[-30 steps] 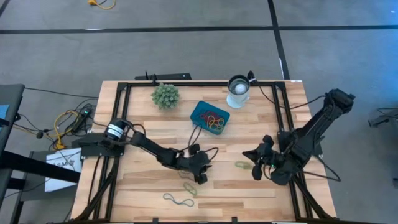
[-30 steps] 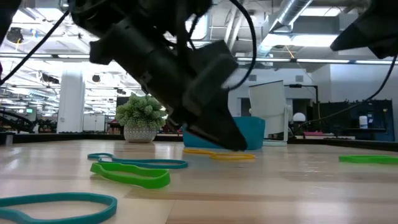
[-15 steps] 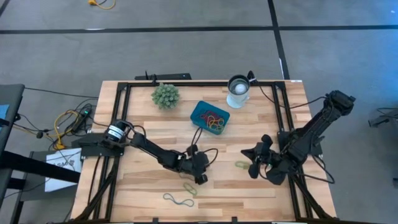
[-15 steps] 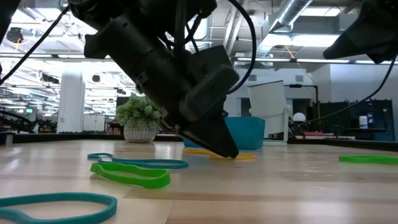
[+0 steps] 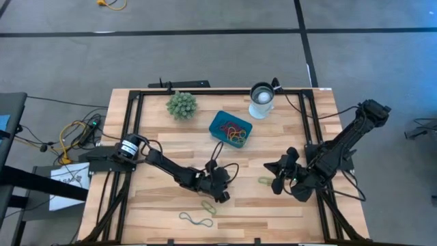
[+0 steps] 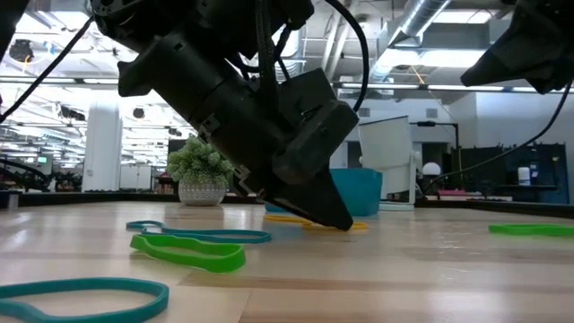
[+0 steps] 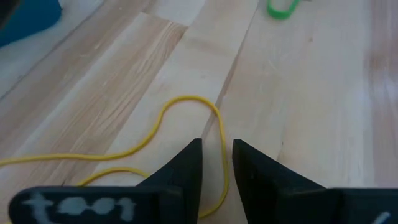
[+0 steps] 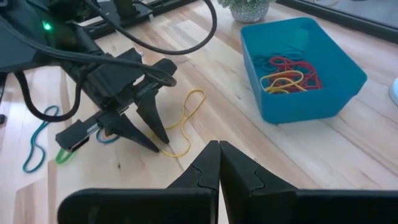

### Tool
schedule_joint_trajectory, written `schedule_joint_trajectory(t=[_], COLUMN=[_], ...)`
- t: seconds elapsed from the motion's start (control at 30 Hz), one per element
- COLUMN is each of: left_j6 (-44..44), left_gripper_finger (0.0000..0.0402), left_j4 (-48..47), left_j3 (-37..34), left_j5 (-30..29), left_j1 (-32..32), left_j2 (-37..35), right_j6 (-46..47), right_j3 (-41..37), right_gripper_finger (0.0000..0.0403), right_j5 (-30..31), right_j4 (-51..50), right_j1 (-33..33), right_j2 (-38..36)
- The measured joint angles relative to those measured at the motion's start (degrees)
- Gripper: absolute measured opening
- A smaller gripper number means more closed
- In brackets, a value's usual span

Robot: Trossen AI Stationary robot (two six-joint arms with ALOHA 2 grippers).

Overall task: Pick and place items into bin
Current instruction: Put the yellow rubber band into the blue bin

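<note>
figure. pick phase of a pick-and-place cycle, seen from four cameras. the left end effector [image 5: 220, 193], low in the centre of the high view, is lowered onto the worktop [image 5: 157, 147] with its two fingers parted a little and their tips straddling one strand of a yellow band [image 7: 186, 118]; in the left wrist view the strand runs up through the narrow gap between the fingers, and nothing is clamped yet. the right wrist view shows the same arrangement from the other side, the fingertips planted at one end of the yellow loop. the step in hand is judged to be the closing of the grasp on this band.

the right end effector [image 5: 276, 181], at the centre right of the high view, waits clenched and empty, just beside a green band [image 5: 265, 181].

the bin [image 5: 219, 123], upper centre of the high view, well apart from the left end effector, already contains several bands in red, yellow and orange. other items remain loose: a green band and a teal band [image 5: 194, 219] near the lower edge of the high view.

next move, as a judgement: pinch the fingers fully so the thin strand is trapped and not merely pressed flat, lift until the floppy loop hangs clear of the wood, carry it toward the upper centre of the frame and release it over the bin. a partial pinch could let the band slip out on the lift.
</note>
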Motion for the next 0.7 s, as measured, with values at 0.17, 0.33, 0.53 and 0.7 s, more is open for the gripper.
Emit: schedule_joint_trajectory(t=[0.17, 0.33, 0.53, 0.7], left_j6=[-0.1, 1.2, 9.9, 19.7], left_gripper_finger=[0.0021, 0.0002, 0.0000, 0.0000], left_j4=[0.0, 0.3, -6.2, -7.7], left_j3=[-0.1, 0.9, 7.1, 12.4], left_j5=[-0.4, -0.5, 1.5, 1.7], left_j1=[-0.1, 0.2, 1.9, 6.5], left_j2=[0.1, 0.0, -3.7, -9.1], right_j6=[0.0, 0.0, 0.0, 0.0], right_j3=[0.0, 0.0, 0.0, -0.1], right_gripper_finger=[0.0000, 0.0000, 0.0000, 0.0000], right_j5=[0.0, 0.0, -0.1, -0.2], right_j4=[-0.3, -0.5, -0.9, -0.7], right_j1=[0.0, 0.0, 0.0, 0.7], right_j2=[0.0, 0.0, 0.0, 0.1])
